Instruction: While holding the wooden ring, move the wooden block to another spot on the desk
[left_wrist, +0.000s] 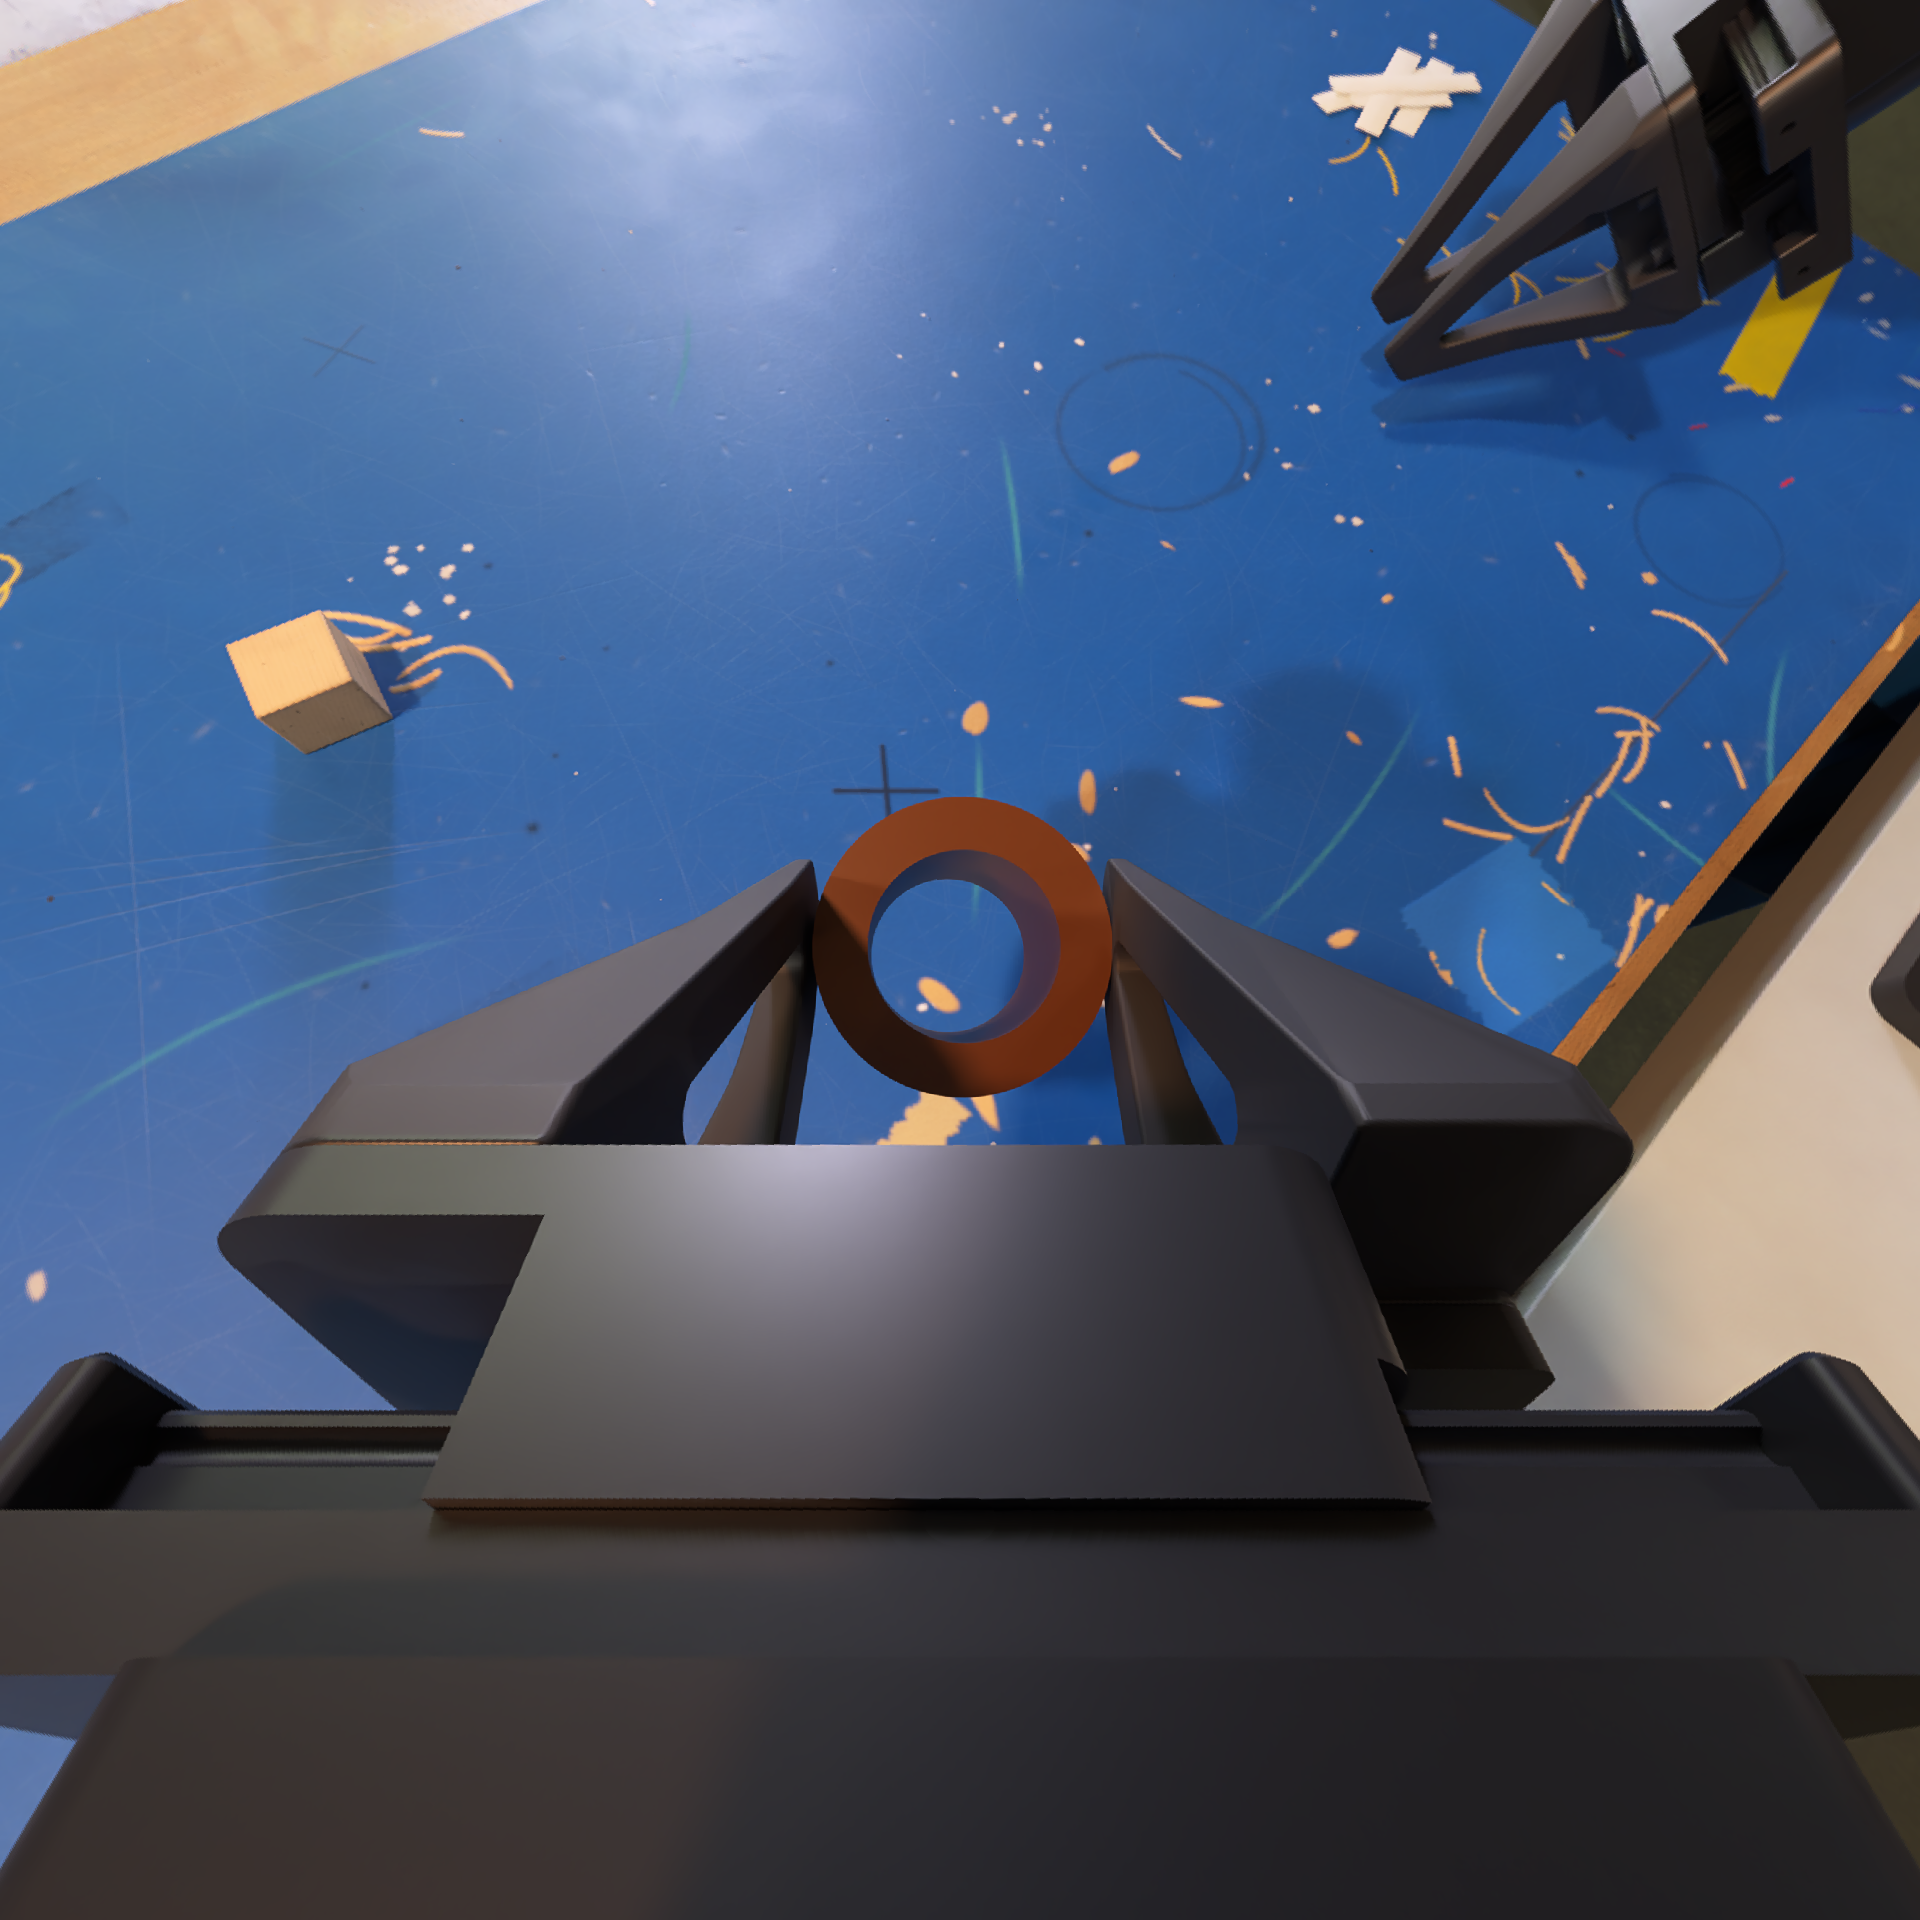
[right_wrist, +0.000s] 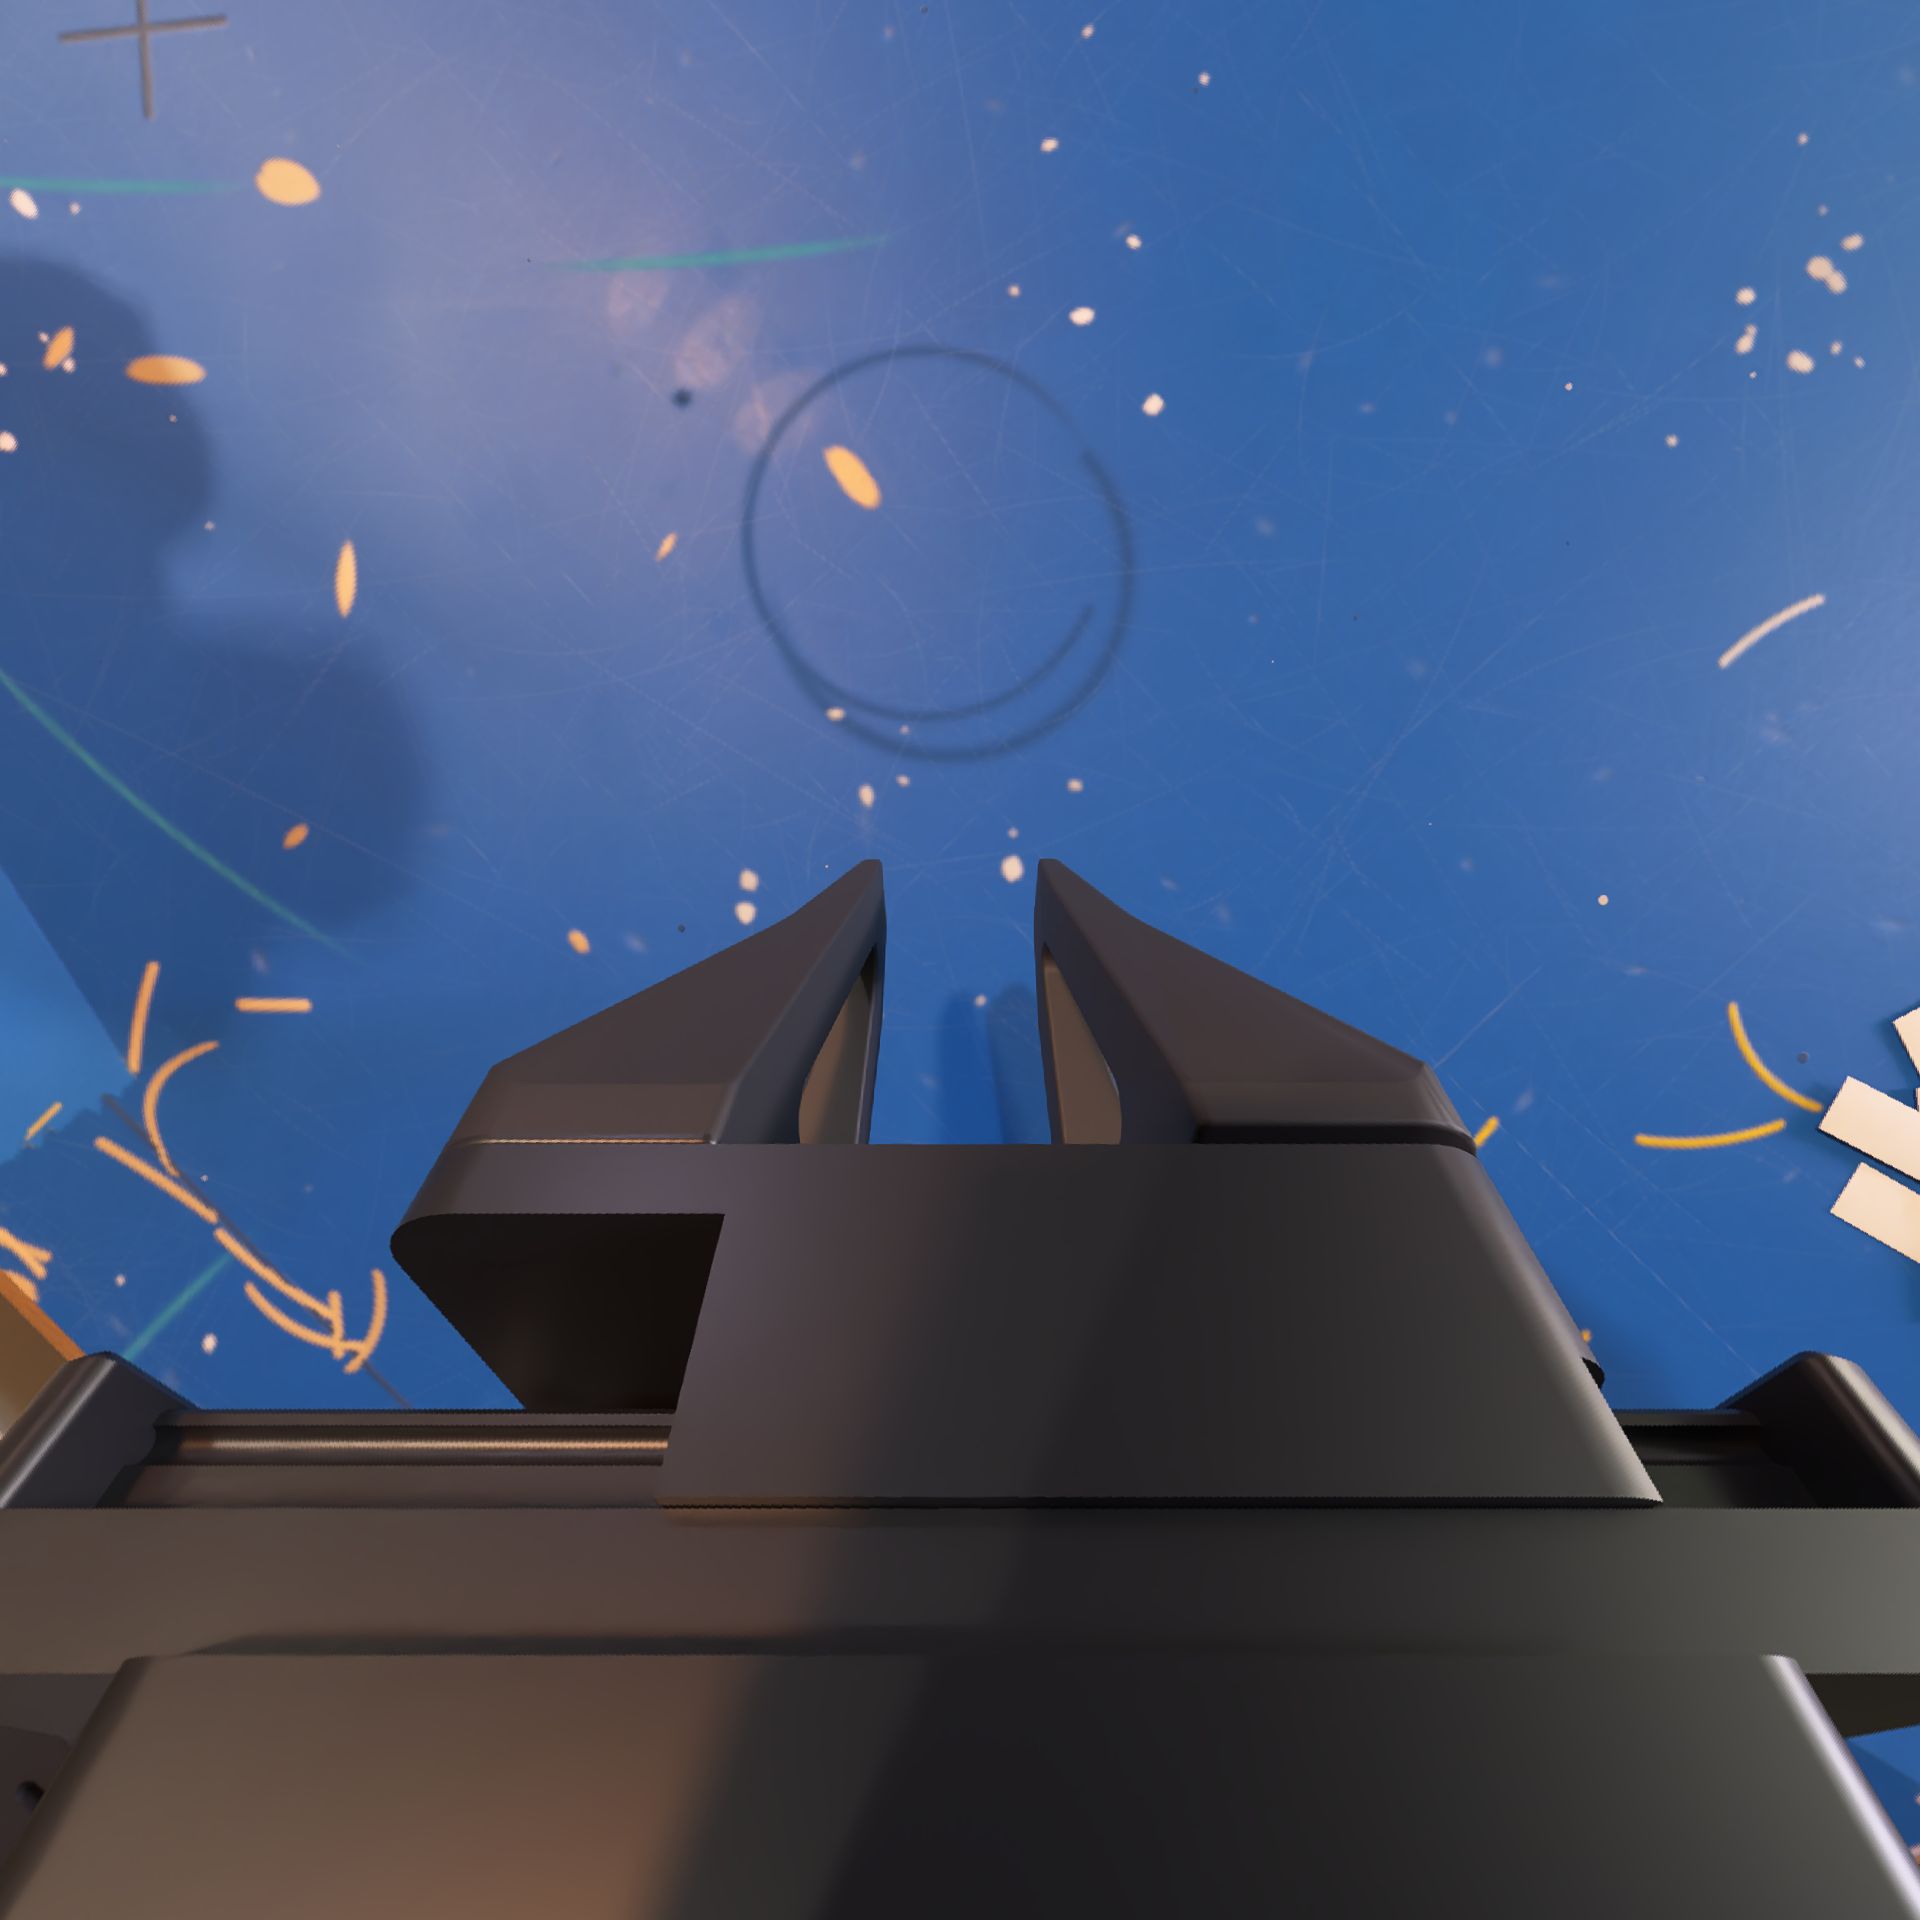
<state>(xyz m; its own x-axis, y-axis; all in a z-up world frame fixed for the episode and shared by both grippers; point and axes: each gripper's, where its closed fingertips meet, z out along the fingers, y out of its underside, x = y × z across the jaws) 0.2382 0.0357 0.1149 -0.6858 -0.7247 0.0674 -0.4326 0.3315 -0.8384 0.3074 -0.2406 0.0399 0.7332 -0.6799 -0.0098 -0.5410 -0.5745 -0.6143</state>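
Observation:
My left gripper (left_wrist: 961, 871) is shut on the dark brown wooden ring (left_wrist: 1086, 966), with a finger on each side of it. It holds the ring upright above the blue desk mat (left_wrist: 727, 416), and the mat shows through the hole. The light wooden block (left_wrist: 309, 681) sits on the mat to the far left, well apart from both grippers. My right gripper (right_wrist: 961, 868) is empty, its jaws parted by a narrow gap over the mat. It also shows at the top right of the left wrist view (left_wrist: 1394, 332). The block is not in the right wrist view.
The mat carries scratches, orange flecks, drawn circles (right_wrist: 935, 551) and crosses. White tape strips (left_wrist: 1397, 91) and a yellow tape piece (left_wrist: 1771, 343) lie near the right gripper. The desk's edge (left_wrist: 1714, 883) runs along the right, and a wooden border (left_wrist: 156, 104) shows at the top left.

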